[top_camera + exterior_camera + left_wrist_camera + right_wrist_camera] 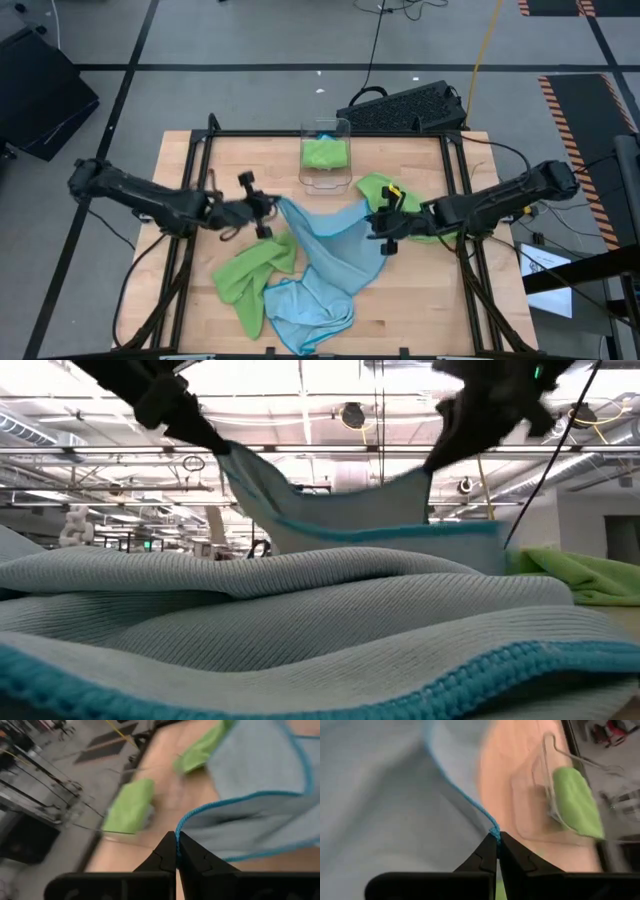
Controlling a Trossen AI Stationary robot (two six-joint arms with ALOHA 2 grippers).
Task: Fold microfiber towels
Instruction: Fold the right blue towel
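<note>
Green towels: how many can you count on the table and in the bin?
3. One green towel sits folded in the clear bin, one lies crumpled under the left arm, and one lies under the right arm. Others may be hidden beneath the blue towels.

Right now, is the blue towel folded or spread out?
Spread, not folded: the blue towel hangs stretched between the left hand and right hand, each pinching a corner, its lower part trailing rumpled.
</note>
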